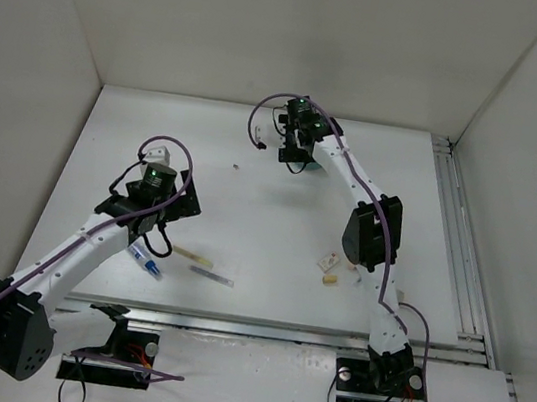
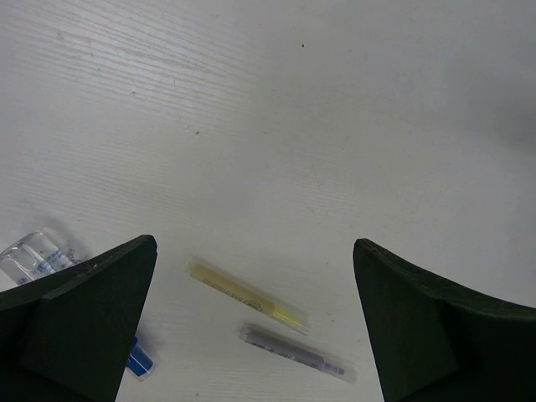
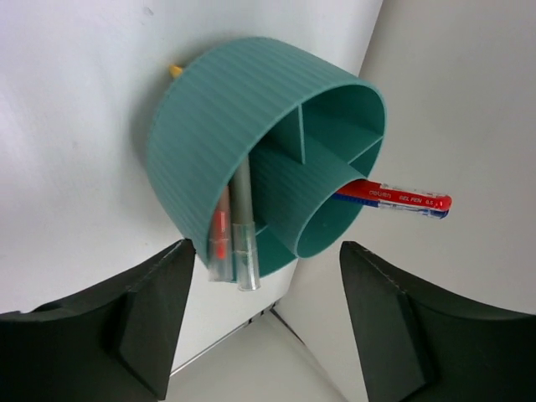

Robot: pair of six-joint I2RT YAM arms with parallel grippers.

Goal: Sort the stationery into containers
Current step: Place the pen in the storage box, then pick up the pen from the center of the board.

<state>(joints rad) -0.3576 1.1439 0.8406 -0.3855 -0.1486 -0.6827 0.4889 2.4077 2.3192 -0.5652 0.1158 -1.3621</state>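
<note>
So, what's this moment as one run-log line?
left gripper: open above yellow pen, grey pen | right gripper: open at round teal plastic cup | red pen sticking out

Four pens inside compartments of the cup

The left arm and right arm share one build: white tubular links between black, boxy joint housings. A thin purple cable trails along each. A small green light glows on each wrist. Black bases sit at the table's near edge. The left gripper and right gripper have matte, dark, wedge-shaped fingers.
</note>
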